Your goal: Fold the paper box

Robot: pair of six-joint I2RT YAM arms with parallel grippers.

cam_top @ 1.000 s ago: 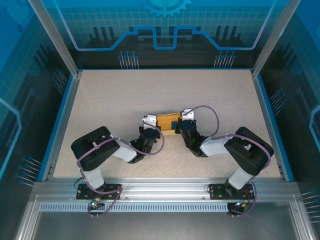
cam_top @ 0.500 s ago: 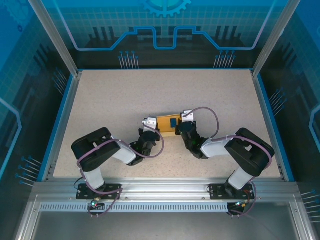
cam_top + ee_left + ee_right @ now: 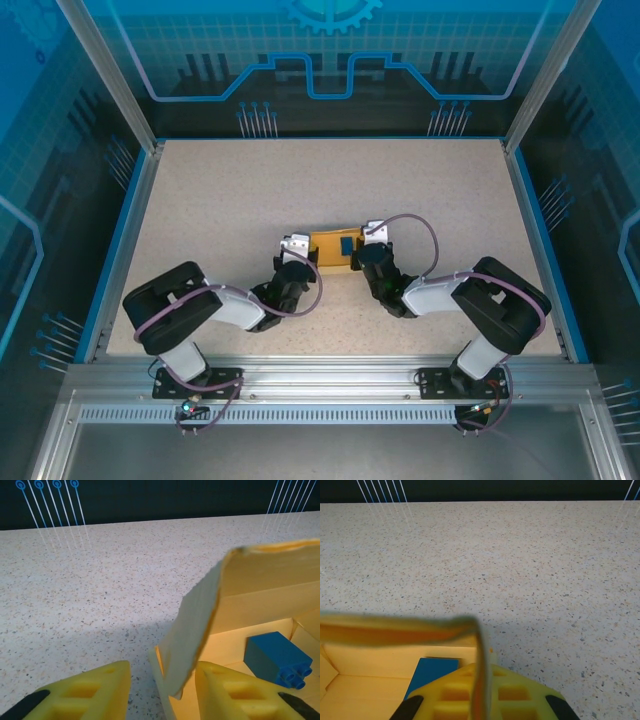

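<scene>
Where the overhead camera gives just a pale yellow thin-cardboard paper box lying between both wrists on the speckled table, the wrist cameras tell more. The left gripper has its yellow fingers spread, with a raised side flap standing loose between them and a small blue studded block on the box floor just beyond. The right gripper is pressed together, pinching a box wall's edge.

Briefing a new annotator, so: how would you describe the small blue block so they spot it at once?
Find the speckled beige tabletop; near its middle lies an open pale yellow cardboard box with raised flaps. On the box's floor sits a small blue plastic brick, the one blue thing amid yellow card, with round studs on one face.
</scene>
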